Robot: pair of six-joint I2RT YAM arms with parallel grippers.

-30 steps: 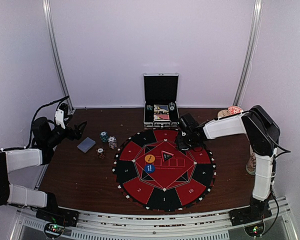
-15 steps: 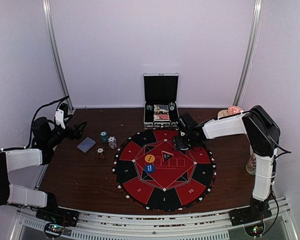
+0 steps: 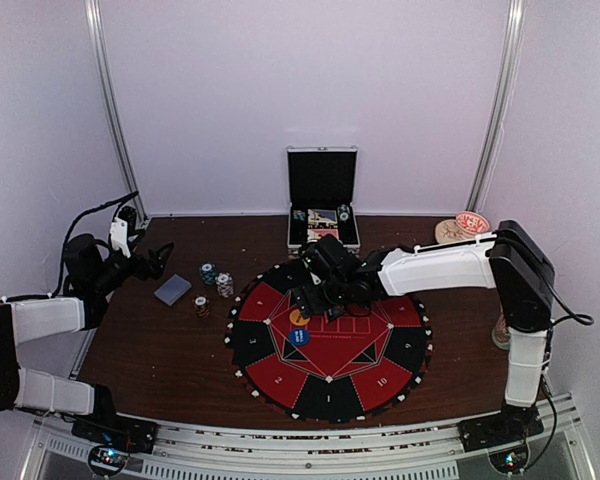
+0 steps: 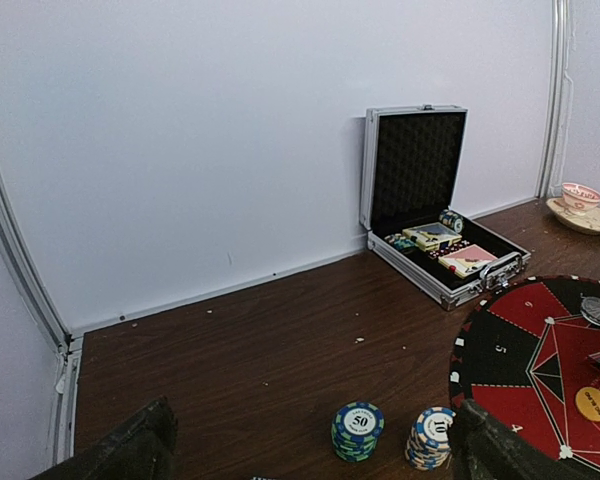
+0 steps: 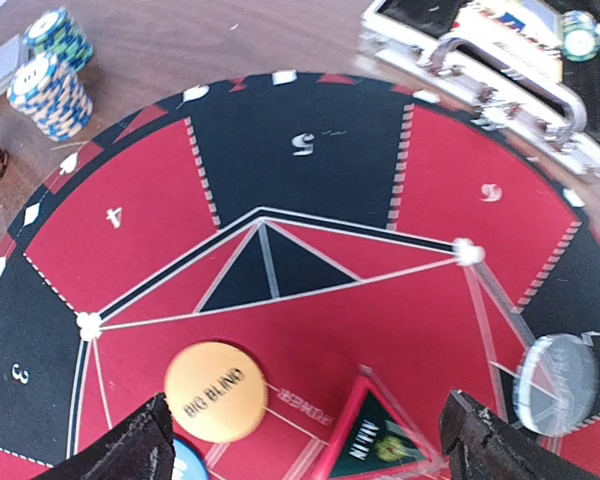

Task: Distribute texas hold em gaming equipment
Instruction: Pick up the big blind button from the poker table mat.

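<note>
The right gripper (image 5: 310,440) is pictured low over the red-and-black mat (image 3: 280,375), its jaws spread wide and nothing held between them. The orange disc (image 5: 217,390) lies flat on the mat close to one finger, with the blue disc (image 3: 299,336) just beside it.

A slip is judged likely from here. The orange disc is thin and flush with the mat, so fingers brought down could skid over it or shove it against the blue disc. They could also catch the mat and drag everything on it. The small triangle piece (image 5: 380,430) between the fingers could be knocked as well.

The left gripper (image 3: 155,258) is parked at the counter's left side, fully open and empty. The chips (image 3: 224,285) and cards (image 3: 172,290) are set on the bare counter (image 3: 160,350) left of the mat, and more gear is seen in the open case (image 3: 322,185) behind.
</note>
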